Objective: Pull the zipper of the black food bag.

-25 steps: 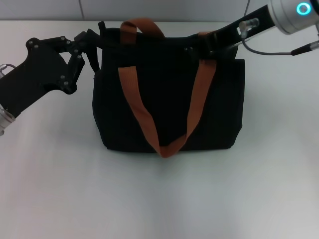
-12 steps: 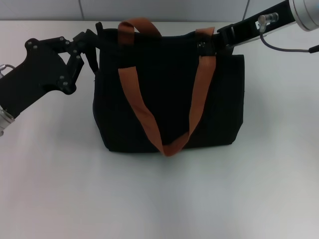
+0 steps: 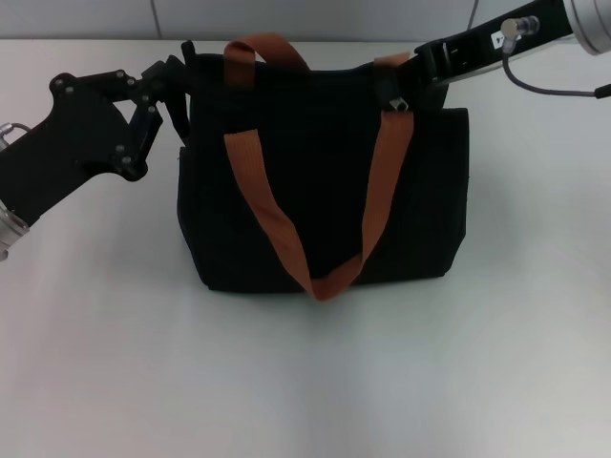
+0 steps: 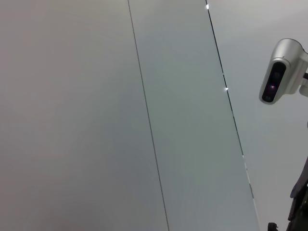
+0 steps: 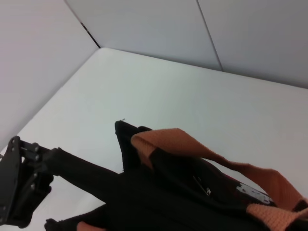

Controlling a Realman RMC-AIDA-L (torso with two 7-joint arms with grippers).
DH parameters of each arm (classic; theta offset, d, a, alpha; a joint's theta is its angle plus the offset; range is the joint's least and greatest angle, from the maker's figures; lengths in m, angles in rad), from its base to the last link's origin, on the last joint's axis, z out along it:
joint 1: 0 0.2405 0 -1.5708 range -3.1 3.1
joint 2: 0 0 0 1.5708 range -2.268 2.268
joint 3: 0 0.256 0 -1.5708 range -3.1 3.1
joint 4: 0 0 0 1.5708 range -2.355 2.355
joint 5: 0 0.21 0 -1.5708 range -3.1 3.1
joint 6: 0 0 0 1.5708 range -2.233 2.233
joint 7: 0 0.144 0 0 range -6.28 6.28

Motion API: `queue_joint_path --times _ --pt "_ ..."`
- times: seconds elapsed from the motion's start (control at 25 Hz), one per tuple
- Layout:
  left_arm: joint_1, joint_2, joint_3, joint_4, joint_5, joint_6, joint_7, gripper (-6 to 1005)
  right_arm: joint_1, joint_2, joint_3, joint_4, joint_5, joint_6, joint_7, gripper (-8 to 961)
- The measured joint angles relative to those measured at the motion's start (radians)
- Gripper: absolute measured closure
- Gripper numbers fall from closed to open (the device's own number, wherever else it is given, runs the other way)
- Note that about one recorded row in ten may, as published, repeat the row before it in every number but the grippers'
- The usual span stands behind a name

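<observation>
The black food bag (image 3: 329, 181) stands in the middle of the white table, its two orange-brown straps (image 3: 260, 205) hanging over the front. My left gripper (image 3: 179, 84) is shut on the bag's top left corner. My right gripper (image 3: 401, 88) is at the top edge near the right strap, opening to let go of the small silver zipper (image 3: 393, 102). In the right wrist view the bag (image 5: 159, 202) fills the lower part, with the zipper (image 5: 201, 185) on its top line and the left gripper (image 5: 24, 192) at the far corner. The left wrist view shows no bag.
The white table (image 3: 305, 382) stretches wide in front of the bag and to both sides. A grey panelled wall (image 3: 315, 17) runs close behind the bag. The left wrist view shows only wall panels and a silver camera (image 4: 281, 72).
My right gripper has moved right along the bag's top edge, from left of the right strap to just past it, the silver pull going with it. The left gripper has not moved.
</observation>
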Motion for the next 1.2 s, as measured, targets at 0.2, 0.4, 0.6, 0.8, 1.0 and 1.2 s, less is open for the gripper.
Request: queue_joint_path --times 0.2,0.4,0.6,0.8,1.0,1.2 --pt "-0.001 0.000 0.002 0.000 0.000 0.000 0.000 980 0.000 0.000 0.000 0.000 -0.004 -0.017 -0.001 695" --pt "-0.001 -0.001 0.001 -0.001 0.000 0.000 0.002 980 0.000 0.000 0.000 -0.008 0.000 -0.034 -0.010 548" --pt "-0.001 -0.001 0.002 -0.002 0.000 0.000 0.001 979 -0.009 0.001 0.001 -0.025 0.000 -0.039 -0.012 321" --pt "0.003 -0.002 0.001 -0.002 0.001 0.000 0.000 979 -0.071 0.003 0.077 -0.075 0.095 -0.035 -0.104 297" --pt "0.005 -0.002 0.001 -0.002 0.001 0.005 0.000 979 -0.165 0.002 0.205 -0.010 0.407 -0.032 -0.374 277" --pt "0.011 -0.002 0.000 -0.002 0.001 0.011 -0.002 979 -0.242 -0.028 0.305 0.273 0.740 -0.156 -0.766 276"
